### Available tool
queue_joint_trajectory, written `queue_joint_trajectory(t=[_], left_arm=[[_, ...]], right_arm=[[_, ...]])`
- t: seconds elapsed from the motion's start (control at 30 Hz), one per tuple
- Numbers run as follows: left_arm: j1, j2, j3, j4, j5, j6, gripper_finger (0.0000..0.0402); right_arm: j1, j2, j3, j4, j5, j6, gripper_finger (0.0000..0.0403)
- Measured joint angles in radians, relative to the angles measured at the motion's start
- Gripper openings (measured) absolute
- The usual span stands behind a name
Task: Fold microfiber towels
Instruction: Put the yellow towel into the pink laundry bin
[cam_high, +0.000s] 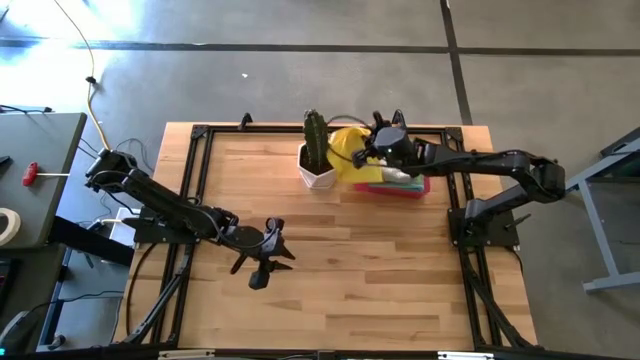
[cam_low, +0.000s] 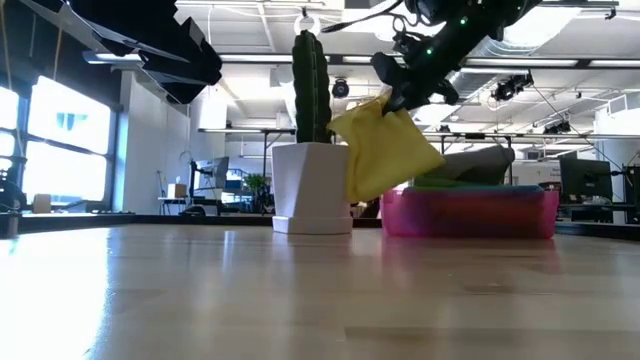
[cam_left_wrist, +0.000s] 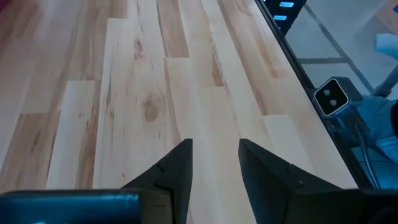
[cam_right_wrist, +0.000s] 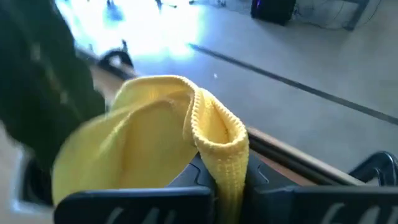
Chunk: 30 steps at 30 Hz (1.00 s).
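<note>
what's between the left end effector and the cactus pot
Only bare tabletop in the high view, between the left end effector and the cactus pot.

The light wooden worktop (cam_high: 340, 280) is carrying a white potted cactus (cam_high: 317, 160) and a pink tray (cam_high: 400, 187) sitting just beside it.

— What surrounds the wooden table (cam_high: 350, 280)?

— A polished grey concrete floor (cam_high: 300, 80) crossed by dark seams, with a grey side bench (cam_high: 40, 170) at one edge.

— And beyond it?

— An open workshop: a tall bright window (cam_low: 65, 135) on one side, white ceiling beams (cam_low: 250, 20) with strip lighting overhead, and desks with monitors (cam_low: 215, 175) along the far wall.
</note>
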<state>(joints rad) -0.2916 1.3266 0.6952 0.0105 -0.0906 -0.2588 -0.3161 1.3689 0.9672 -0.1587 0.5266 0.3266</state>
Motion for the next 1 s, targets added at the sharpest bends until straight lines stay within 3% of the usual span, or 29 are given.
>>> queue_joint_trajectory(t=[0.23, 0.53, 0.73, 1.0], left_arm=[[0.000, 0.000, 0.000, -0.011, 0.000, 0.000, 0.0119], [0.000, 0.001, 0.000, -0.049, 0.000, 0.000, 0.0119], [0.000, 0.001, 0.000, -0.069, 0.000, 0.000, 0.0119], [0.000, 0.001, 0.000, -0.089, -0.023, 0.001, 0.0119]], right_arm=[[-0.021, 0.000, 0.000, 0.223, -0.083, -0.002, 0.0002], [-0.030, 0.000, 0.000, 0.288, 0.001, 0.002, 0.0002], [-0.039, -0.007, 0.000, 0.269, 0.128, -0.035, 0.0002], [-0.037, -0.007, 0.000, 0.379, 0.045, 0.076, 0.0002]])
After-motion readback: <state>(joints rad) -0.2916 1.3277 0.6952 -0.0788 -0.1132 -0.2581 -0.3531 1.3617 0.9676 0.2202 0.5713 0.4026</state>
